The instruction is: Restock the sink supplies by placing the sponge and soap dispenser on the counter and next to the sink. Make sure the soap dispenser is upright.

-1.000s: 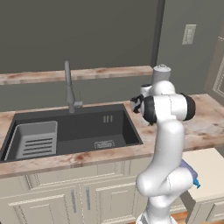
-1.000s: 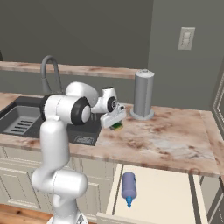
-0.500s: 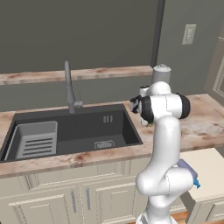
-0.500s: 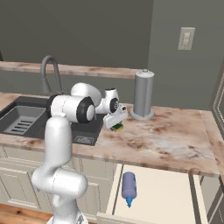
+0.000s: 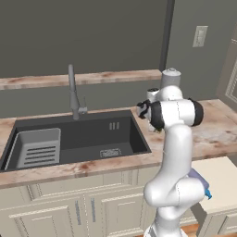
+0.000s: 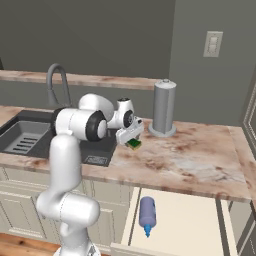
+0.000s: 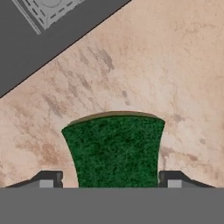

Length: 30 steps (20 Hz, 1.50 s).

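The sponge (image 7: 113,148) lies green side up on the counter (image 6: 190,160), just right of the sink (image 6: 30,135). My gripper (image 7: 111,179) hangs right over it, open. The fingertips (image 7: 50,178) stand on either side of it, with a gap on the left side. From the right base view the gripper (image 6: 131,137) points down at the sponge (image 6: 134,144). The soap dispenser (image 6: 146,212) lies on its side in the open drawer below the counter, pump tip toward the front. The arm partly hides the dispenser (image 5: 199,183) in the left base view.
A tall grey cylinder (image 6: 164,107) stands on the counter behind the sponge. The faucet (image 5: 73,95) rises behind the sink, and a slotted rack (image 5: 39,148) sits in its left half. The open drawer (image 6: 185,220) juts out under the counter's right part.
The jaws have spread wider around the sponge, letting go of it as it rests on the counter. The arm has barely shifted.
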Tool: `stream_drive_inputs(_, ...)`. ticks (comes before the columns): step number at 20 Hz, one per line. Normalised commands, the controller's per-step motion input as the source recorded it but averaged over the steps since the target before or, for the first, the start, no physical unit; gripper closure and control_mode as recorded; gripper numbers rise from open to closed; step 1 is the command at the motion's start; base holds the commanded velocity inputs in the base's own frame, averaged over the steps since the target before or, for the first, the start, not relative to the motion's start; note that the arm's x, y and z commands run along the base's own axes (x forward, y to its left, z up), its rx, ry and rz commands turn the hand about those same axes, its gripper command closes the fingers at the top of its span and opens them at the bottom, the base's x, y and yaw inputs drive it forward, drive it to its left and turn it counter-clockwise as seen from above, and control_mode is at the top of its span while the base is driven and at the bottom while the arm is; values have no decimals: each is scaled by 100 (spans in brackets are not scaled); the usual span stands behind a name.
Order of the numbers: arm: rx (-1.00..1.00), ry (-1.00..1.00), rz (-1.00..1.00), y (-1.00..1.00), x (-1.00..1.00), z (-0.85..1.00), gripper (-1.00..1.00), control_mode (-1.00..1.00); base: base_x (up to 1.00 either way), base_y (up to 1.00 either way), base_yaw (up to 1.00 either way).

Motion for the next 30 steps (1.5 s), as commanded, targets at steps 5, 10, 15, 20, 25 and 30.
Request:
stream_drive_inputs(5,0,-12,0,9,-43,32,-100,-100,0,0,0)
stream_drive_inputs(10,0,-27,-4,0,-65,60,-100,-100,0,0,0)
stream_drive_inputs(15,2,-30,-20,0,-100,35,-100,-100,0,0,0)
stream_drive_inputs(20,17,-14,-29,-13,-100,9,-100,-100,0,0,0)
stream_drive_inputs(25,29,-6,-29,-59,-100,0,-100,-100,0,0,0)
stream_drive_inputs(30,31,-4,-23,-77,-100,-1,-100,-100,0,0,0)
